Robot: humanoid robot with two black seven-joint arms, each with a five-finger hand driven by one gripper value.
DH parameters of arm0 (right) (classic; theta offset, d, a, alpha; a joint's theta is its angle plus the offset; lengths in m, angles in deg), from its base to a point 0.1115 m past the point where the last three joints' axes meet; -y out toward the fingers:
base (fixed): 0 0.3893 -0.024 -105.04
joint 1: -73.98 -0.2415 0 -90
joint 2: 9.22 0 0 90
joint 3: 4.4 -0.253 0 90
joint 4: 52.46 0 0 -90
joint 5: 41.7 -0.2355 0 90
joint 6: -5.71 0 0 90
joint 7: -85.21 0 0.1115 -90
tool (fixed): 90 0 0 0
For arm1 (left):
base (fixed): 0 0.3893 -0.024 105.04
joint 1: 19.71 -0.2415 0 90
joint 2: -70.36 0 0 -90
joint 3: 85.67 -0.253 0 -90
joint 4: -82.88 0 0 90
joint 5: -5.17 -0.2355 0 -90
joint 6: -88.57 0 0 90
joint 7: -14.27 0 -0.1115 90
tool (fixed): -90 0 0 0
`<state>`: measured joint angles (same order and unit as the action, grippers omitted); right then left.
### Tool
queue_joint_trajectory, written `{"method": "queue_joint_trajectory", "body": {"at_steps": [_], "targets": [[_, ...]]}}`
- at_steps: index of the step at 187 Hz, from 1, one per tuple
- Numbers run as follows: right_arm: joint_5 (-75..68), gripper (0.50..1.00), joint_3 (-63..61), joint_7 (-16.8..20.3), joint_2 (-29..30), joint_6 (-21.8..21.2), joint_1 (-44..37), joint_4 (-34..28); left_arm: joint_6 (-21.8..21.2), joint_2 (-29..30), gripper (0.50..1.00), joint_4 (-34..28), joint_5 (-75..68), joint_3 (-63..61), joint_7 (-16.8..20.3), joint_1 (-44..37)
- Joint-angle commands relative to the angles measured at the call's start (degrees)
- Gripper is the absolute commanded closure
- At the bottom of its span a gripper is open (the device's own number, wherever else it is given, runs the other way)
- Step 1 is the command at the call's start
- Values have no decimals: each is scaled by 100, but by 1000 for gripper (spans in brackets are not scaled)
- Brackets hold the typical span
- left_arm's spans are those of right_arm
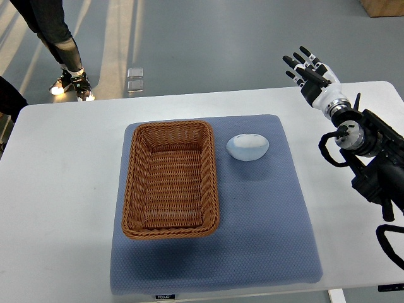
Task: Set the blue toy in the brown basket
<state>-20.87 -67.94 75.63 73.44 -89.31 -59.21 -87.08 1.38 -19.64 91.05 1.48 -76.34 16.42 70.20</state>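
Nearest me, low in the frame, the blue mat carries the empty brown wicker basket at centre, and the pale blue toy sits just right of the basket's far corner. My right hand hovers in the upper right, fingers spread and empty. I judge I should come down over the toy's top and wrap its rounded sides evenly.

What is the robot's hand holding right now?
Nothing. The right hand is raised with its fingers spread, far from the blue toy, which lies on the mat beside the brown basket.
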Motion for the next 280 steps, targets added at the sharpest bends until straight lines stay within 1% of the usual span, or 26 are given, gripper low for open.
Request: {"method": "queue_joint_trajectory", "body": {"at_steps": [1, 142, 194, 209, 280], "targets": [[0, 589, -1, 0, 5, 0, -5, 0, 1, 0, 500, 0, 0, -1, -3, 0], [0, 589, -1, 0, -21, 9, -22, 0, -8, 0, 500, 9, 0, -1, -3, 0], [0, 589, -1, 0, -57, 79, -58, 8, -8, 0, 500, 9, 0, -1, -3, 0], [9, 589, -1, 0, -65, 158, -137, 8, -8, 0, 500, 9, 0, -1, -3, 0], [0, 589, -1, 0, -144, 211, -145, 8, -8, 0, 500, 9, 0, -1, -3, 0]]}}
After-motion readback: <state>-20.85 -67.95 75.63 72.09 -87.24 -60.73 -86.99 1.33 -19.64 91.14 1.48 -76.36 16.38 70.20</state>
